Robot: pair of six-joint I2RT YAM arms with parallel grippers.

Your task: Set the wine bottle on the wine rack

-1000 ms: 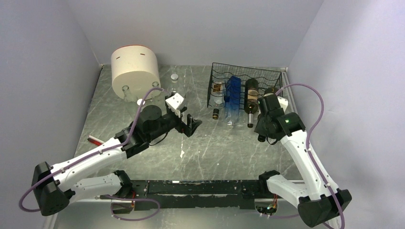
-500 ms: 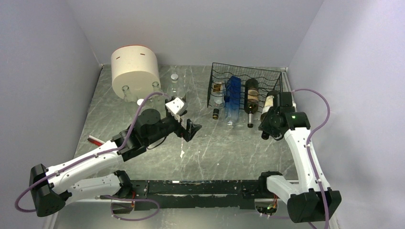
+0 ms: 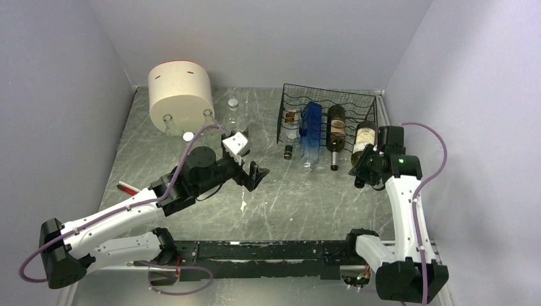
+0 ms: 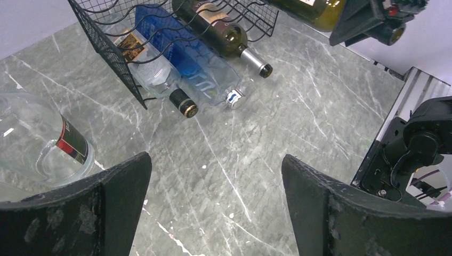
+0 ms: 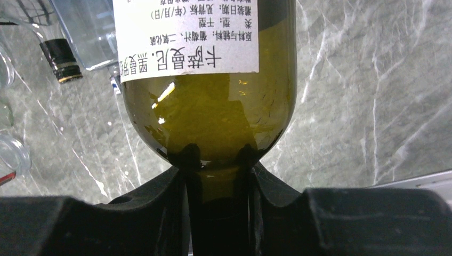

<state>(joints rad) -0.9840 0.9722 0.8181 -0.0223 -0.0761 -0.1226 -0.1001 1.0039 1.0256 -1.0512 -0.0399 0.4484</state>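
The wine rack [image 3: 284, 118] is a black wire box at the back right; it also shows in the left wrist view [image 4: 109, 50]. It holds a dark bottle [image 3: 335, 123], a blue bottle [image 3: 311, 129] and a clear bottle [image 3: 290, 136]. My right gripper [image 3: 369, 164] is shut on the neck of a green wine bottle [image 3: 363, 135] with a white label [image 5: 187, 40]. The bottle [image 5: 210, 109] is lifted, its base pointing toward the rack's right end. My right gripper's jaws [image 5: 217, 172] clamp the neck. My left gripper [image 3: 255, 173] is open and empty above the table's middle [image 4: 216, 165].
A cream cylindrical container [image 3: 180, 94] stands at the back left with clear glass bottles [image 3: 209, 117] beside it. One clear bottle stands near my left gripper [image 4: 40, 146]. A red item [image 3: 126, 187] lies at the left. The side wall is close to the right arm.
My right arm has turned a little with the green bottle, so the bottle's body now shows by the rack's right end. My left gripper has drawn back slightly.
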